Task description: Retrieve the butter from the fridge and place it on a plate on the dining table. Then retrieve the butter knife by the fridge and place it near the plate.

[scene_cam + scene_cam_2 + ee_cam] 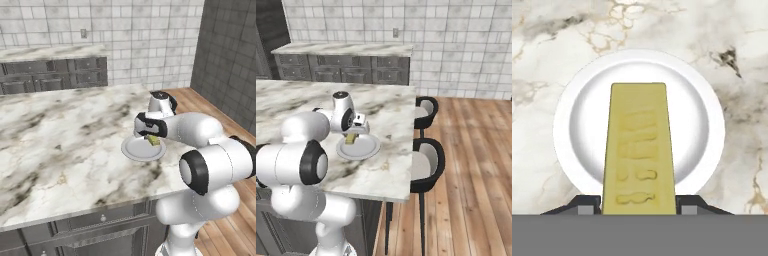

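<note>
The small pale yellow stick of butter [639,150] is out of the fridge and now hangs directly above the round, shallow, grey-white plate [572,125] that rests on the white-and-brown-veined marble dining table [60,145]. The first carry is therefore nearly complete. Release onto the plate appears not yet done: in the hand view the stick runs up from between the two dark finger tips, with the plate centred behind it.

Remaining work, judged from this state: lower and release the butter onto the plate, then fetch the butter knife from beside the fridge and set it near the plate.

The two-finger gripper [639,202] of the white arm is closed on the near end of the butter. Its jaws stand at a moderate width, one on each long side of the stick, and grip nothing else. In the left base view the gripper [152,136] points down over the plate [132,150], with the butter [154,141] below it. Whether the butter's lower end already touches the plate cannot be told. In the right base view the butter [351,138] sits over the left part of the plate [368,150], near the table edge lined with black round-backed stools [428,162].
</note>
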You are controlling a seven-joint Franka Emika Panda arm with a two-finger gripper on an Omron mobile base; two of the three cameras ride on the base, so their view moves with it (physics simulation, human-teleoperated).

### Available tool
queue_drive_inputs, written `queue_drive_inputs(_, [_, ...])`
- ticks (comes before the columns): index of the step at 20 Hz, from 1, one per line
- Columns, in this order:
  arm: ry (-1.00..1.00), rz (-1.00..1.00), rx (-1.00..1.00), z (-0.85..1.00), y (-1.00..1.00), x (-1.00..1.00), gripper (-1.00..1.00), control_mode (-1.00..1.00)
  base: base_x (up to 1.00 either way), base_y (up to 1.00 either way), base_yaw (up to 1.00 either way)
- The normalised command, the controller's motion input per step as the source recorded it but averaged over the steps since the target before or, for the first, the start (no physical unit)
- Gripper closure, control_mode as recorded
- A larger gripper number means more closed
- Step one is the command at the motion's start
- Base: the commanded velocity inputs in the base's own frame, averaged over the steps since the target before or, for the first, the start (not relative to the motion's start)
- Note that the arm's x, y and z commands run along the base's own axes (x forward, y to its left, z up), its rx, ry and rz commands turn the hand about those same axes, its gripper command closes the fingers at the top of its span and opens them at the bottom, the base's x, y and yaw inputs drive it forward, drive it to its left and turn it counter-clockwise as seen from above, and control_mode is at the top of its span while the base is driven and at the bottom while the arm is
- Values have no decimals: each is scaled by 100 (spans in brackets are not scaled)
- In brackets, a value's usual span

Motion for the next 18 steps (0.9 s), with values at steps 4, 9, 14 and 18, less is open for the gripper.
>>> queue_drive_inputs(4, [11, 0, -5, -54, -9, 19, 100, -100, 0, 0, 0])
queue_drive_inputs(9, [3, 0, 0, -28, -1, -2, 100, -100, 0, 0, 0])
queue_drive_inputs(14, [2, 0, 0, -25, 0, 2, 100, -100, 0, 0, 0])
queue_drive_inputs(18, [0, 0, 0, -14, 0, 1, 100, -100, 0, 0, 0])
